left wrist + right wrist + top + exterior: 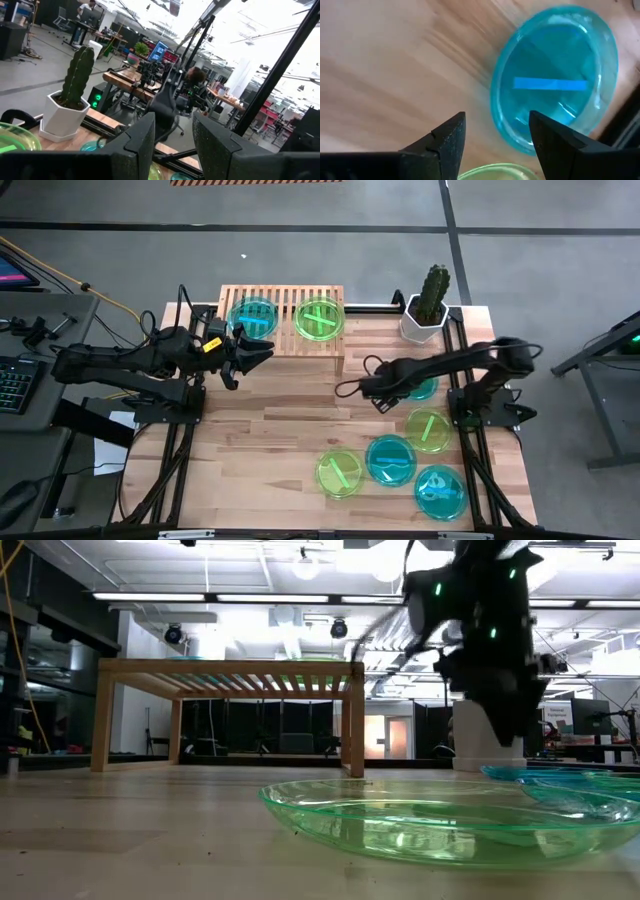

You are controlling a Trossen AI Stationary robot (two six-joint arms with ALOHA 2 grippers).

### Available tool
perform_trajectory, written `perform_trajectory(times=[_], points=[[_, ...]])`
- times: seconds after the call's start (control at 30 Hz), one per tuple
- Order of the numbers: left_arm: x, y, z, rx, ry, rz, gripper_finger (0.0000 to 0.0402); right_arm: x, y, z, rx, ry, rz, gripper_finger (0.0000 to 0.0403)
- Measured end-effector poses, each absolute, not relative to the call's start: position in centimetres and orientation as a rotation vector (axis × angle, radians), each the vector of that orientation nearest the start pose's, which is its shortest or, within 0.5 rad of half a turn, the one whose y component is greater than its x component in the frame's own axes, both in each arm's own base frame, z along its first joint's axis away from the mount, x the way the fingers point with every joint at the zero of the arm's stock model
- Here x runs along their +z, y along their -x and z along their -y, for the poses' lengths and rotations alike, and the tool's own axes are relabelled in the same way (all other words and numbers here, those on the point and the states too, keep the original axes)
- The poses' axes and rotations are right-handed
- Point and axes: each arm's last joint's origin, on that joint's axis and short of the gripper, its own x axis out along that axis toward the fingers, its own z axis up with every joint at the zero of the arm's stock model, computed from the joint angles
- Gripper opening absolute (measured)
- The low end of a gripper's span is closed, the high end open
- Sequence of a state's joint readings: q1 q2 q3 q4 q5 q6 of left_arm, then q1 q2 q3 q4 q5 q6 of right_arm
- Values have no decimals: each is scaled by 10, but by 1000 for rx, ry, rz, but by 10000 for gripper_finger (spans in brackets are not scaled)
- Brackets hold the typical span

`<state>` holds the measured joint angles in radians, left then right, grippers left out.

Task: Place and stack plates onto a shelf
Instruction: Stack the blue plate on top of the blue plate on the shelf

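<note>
The light-wood shelf point(283, 298) stands at the table's far side, with one cyan plate point(252, 317) and one yellow-green plate point(320, 320) lying side by side on its slats. My left gripper point(258, 353) is open and empty, level, just in front of the shelf near the cyan plate. My right gripper point(496, 131) is open and empty above the table's middle point(360, 387). It hovers beside a cyan plate point(555, 75) that lies flat on the tabletop and shows under the arm in the high view point(424, 389). Several more plates lie flat at the near right: yellow-green point(428, 430), cyan point(390, 458), yellow-green point(339, 472).
A potted cactus point(428, 302) stands at the far right corner, beside the shelf. Another cyan plate point(440, 492) lies near the front right edge. Bare tabletop point(260, 450) lies at the near left. In the low view a yellow-green plate point(450, 820) lies closest.
</note>
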<state>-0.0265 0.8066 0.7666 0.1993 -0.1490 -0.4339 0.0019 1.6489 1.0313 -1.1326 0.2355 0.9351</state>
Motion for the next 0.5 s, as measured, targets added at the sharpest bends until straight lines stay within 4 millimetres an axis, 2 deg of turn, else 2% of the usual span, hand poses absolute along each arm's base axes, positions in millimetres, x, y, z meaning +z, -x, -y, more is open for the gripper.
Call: perform_trajectory(times=[0.17, 0.5], points=[[360, -180, 0, 86, 446, 183, 121, 159, -267, 14, -943, -447, -1556, 199], [360, -180, 0, 86, 446, 183, 121, 138, -271, 33, -981, -410, -1607, 199]])
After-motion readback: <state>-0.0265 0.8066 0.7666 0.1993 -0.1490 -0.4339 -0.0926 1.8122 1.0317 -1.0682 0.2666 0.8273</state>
